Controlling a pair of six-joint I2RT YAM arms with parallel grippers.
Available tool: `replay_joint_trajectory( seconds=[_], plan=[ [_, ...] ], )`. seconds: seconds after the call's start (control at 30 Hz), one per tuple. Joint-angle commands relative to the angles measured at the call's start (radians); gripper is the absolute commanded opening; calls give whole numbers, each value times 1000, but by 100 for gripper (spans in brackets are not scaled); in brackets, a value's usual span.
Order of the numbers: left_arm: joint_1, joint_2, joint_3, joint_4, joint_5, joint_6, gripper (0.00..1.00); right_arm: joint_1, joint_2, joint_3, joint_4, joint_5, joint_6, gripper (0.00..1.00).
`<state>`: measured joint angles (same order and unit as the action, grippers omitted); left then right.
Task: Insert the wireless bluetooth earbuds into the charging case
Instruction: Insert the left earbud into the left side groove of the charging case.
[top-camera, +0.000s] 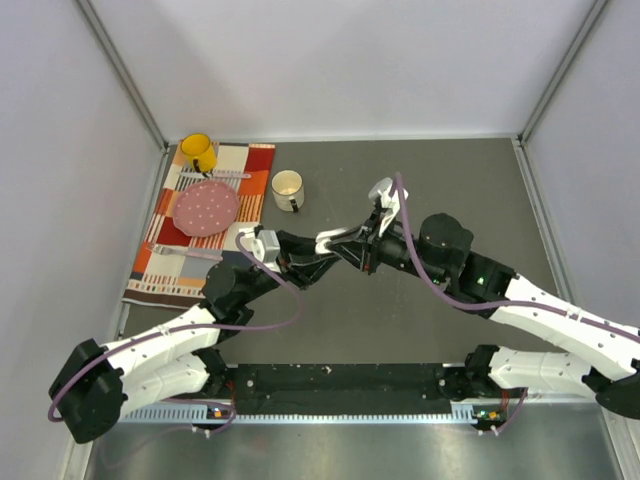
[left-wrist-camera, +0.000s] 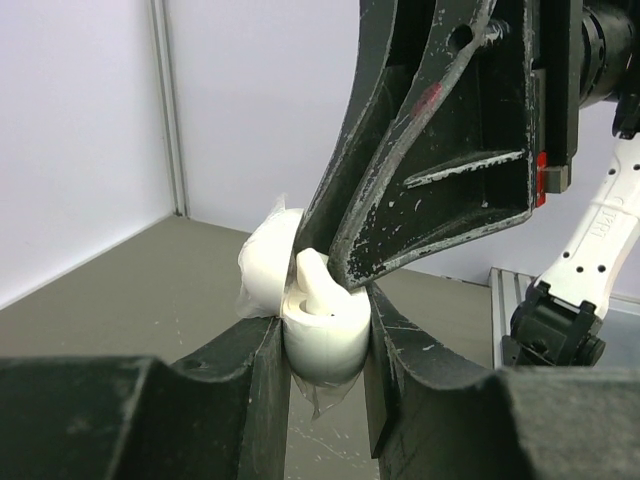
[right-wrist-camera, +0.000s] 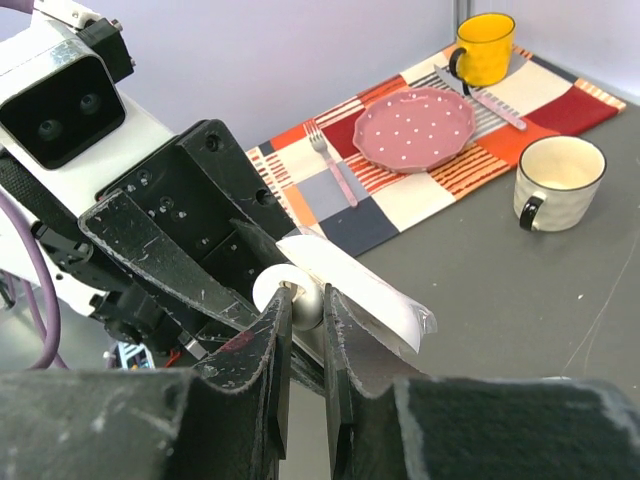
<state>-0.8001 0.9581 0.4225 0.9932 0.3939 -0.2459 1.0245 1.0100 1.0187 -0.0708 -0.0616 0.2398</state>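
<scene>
My left gripper (top-camera: 312, 262) is shut on the base of a white pebble-like charging case (left-wrist-camera: 322, 345) and holds it above the table; its fingers (left-wrist-camera: 262, 390) clamp both sides. The case lid (left-wrist-camera: 268, 265) stands open at the left, with clear film hanging from it. One small white earbud (left-wrist-camera: 313, 282) stands in the case, stem up. My right gripper (top-camera: 335, 243) comes in level from the right, its fingertips (left-wrist-camera: 345, 270) on the earbud. In the right wrist view the right gripper (right-wrist-camera: 308, 310) is nearly shut on that small white piece, with the open lid (right-wrist-camera: 360, 290) beside it. No other earbuds show.
A striped placemat (top-camera: 165, 262) lies at the back left with a pink dotted plate (top-camera: 207, 207), a yellow mug (top-camera: 198, 152) and a fork (right-wrist-camera: 335, 165). A white mug (top-camera: 288, 189) stands on the grey table (top-camera: 450, 180) beside it. Side walls enclose the table.
</scene>
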Motion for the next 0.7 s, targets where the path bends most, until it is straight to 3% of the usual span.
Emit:
replay_joint_trajectory(
  seconds=[0.0, 0.3, 0.6, 0.67],
  plan=[
    [-14, -19, 24, 196, -9, -26, 0, 29, 7, -35, -18, 51, -53, 4],
    [-14, -38, 10, 200, -6, 8, 0, 49, -21, -43, -56, 98, -128, 5],
    [-14, -42, 9, 188, 37, 39, 0, 48, -22, 6, -107, 82, -149, 10],
    [-14, -47, 9, 188, 60, 45, 0, 48, -24, 14, -112, 78, -152, 15]
  ],
)
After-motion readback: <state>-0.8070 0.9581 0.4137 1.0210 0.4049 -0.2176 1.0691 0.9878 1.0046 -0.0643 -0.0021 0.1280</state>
